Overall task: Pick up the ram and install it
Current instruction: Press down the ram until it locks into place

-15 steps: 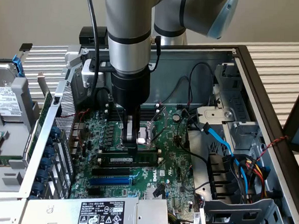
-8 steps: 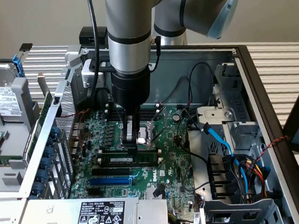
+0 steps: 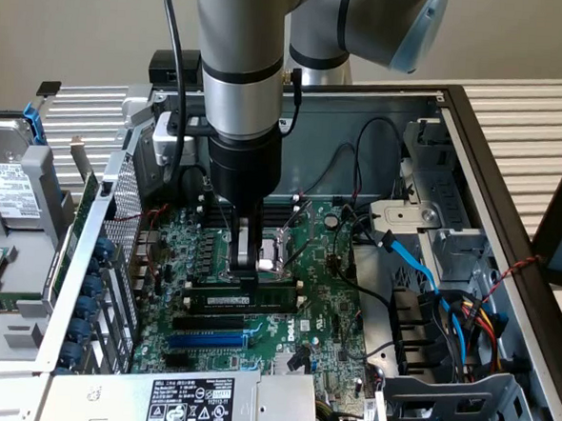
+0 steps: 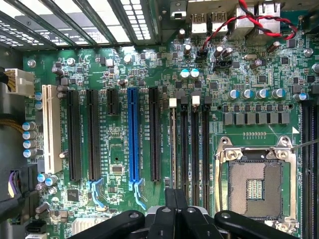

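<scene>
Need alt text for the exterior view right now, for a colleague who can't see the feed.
The arm's shut claw is down inside an open computer case, at the ram, which lies along a black slot on the green motherboard. A blue slot lies nearby.

Support surface: a slatted metal bench (image 3: 525,116), pale grey ribs running across the exterior view. Directly on it lay an open computer case (image 3: 458,116), side panel off, green motherboard (image 3: 328,299) bedded inside. At the exterior view's left, a removed grey drive cage (image 3: 11,251) with a labelled hard drive (image 3: 10,189) rested beside the case.
</scene>
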Robot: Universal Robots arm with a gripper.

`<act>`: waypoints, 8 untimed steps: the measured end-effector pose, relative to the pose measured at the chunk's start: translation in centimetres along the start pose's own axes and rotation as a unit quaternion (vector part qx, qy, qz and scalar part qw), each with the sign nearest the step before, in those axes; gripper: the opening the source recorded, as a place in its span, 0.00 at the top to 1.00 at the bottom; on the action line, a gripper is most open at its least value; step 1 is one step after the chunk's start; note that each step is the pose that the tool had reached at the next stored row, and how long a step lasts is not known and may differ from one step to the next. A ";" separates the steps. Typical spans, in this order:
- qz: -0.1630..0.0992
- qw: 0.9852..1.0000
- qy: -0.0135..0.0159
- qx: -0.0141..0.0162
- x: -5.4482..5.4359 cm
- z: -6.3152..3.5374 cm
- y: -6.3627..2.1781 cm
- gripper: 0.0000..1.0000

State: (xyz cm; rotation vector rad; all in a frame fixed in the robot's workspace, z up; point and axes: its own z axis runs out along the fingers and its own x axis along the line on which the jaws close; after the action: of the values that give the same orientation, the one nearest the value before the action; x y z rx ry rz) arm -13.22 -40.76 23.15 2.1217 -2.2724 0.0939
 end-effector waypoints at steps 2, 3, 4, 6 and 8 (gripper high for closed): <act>0.000 1.000 0.000 0.000 0.0 0.01 -0.01 0.89; 0.000 1.000 0.000 0.000 0.0 0.00 -0.01 0.89; 0.000 1.000 0.000 0.000 0.0 0.00 -0.01 0.89; 0.000 1.000 0.000 0.000 0.0 0.00 -0.01 0.89; 0.000 1.000 0.000 0.000 0.0 0.00 -0.01 0.89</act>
State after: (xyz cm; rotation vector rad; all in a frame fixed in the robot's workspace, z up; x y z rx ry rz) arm -13.21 -40.80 23.15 2.1218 -2.2724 0.0938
